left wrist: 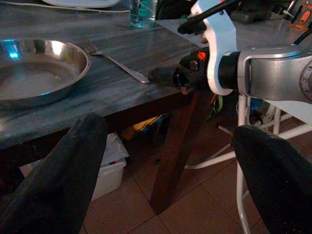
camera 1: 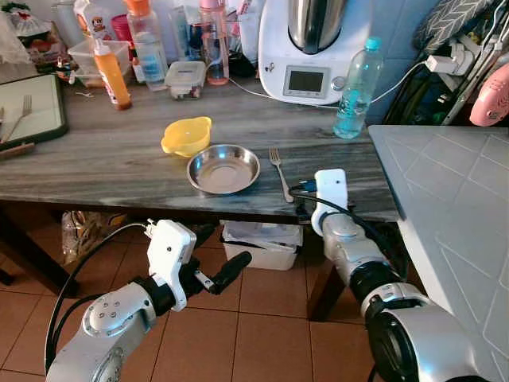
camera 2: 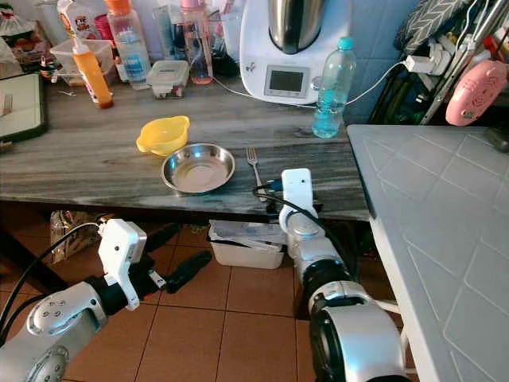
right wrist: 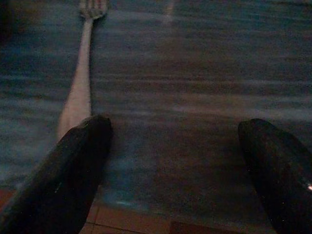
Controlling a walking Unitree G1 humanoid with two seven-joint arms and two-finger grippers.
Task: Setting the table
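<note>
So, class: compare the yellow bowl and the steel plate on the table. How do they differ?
The yellow bowl looks plastic, matte and deep; the steel plate is metal, shiny and shallow. The bowl is smaller and lies farther from the robot. The bowl has side handles; the plate has a plain rim. Both are round, empty and upright.

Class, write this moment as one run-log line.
right gripper: open, at table edge beside fork handle | left gripper: open, just off table's front edge, above tabletop height | steel plate, yellow bowl: placed
</note>
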